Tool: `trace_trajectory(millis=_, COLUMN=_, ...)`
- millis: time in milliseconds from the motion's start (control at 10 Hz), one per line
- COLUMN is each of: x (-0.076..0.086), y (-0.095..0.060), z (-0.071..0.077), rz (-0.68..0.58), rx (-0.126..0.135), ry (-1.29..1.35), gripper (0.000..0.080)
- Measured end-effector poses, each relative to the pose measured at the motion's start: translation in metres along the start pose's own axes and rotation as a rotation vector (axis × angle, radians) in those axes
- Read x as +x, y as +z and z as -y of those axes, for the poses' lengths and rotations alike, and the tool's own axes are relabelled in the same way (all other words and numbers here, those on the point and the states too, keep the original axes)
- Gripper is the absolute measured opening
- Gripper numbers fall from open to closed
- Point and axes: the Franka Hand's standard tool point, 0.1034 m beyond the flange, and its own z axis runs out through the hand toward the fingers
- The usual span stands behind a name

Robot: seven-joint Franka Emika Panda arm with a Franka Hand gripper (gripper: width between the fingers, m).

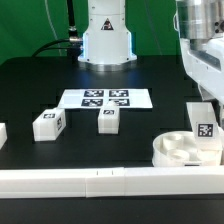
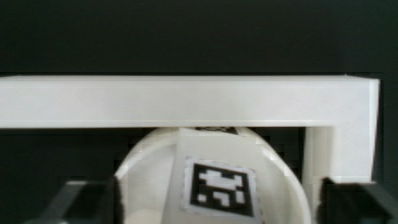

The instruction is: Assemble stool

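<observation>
The round white seat lies at the exterior view's right, near the front rail, sockets facing up. My gripper is directly above it, opening around a white leg that stands upright with its lower end at the seat's right side. In the wrist view the tagged leg is in the space between my dark fingers. Two more legs lie loose on the black table in front of the marker board.
The marker board lies mid-table before the robot base. A long white border rail runs along the front; its corner shows in the wrist view. A white piece is cut off at the left edge.
</observation>
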Motion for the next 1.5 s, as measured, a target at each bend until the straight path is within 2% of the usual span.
trace_trajectory(millis=100, x=-0.007, y=-0.009, z=0.003, rz=0.005, rx=0.010, ry=-0.039, gripper=0.0599)
trace_trajectory(millis=200, x=-0.009, y=-0.013, z=0.005, rz=0.007, rx=0.019, ry=-0.079, gripper=0.0639)
trace_trajectory(millis=500, x=-0.008, y=-0.009, z=0.003, rz=0.005, rx=0.014, ry=-0.247, gripper=0.0649)
trace_trajectory(millis=600, x=-0.009, y=-0.011, z=0.003, rz=0.000, rx=-0.007, ry=-0.411, gripper=0.0649)
trace_trajectory(millis=700, x=-0.011, y=-0.016, z=0.006, rz=0.003, rx=-0.007, ry=-0.530, gripper=0.0649)
trace_trajectory(millis=800, x=-0.015, y=-0.021, z=0.009, rz=0.001, rx=-0.027, ry=-0.668, gripper=0.0649)
trace_trajectory(millis=1200, x=-0.015, y=-0.022, z=0.011, rz=0.000, rx=-0.030, ry=-1.009, gripper=0.0649)
trace_trajectory(millis=1300, x=-0.012, y=-0.020, z=0.012, rz=-0.018, rx=-0.025, ry=-1.184, gripper=0.0649)
trace_trajectory(millis=1400, x=-0.009, y=-0.018, z=0.012, rz=-0.018, rx=-0.028, ry=-1.323, gripper=0.0649)
trace_trajectory(millis=1500, x=-0.007, y=-0.017, z=0.013, rz=-0.020, rx=-0.042, ry=-1.445, gripper=0.0649)
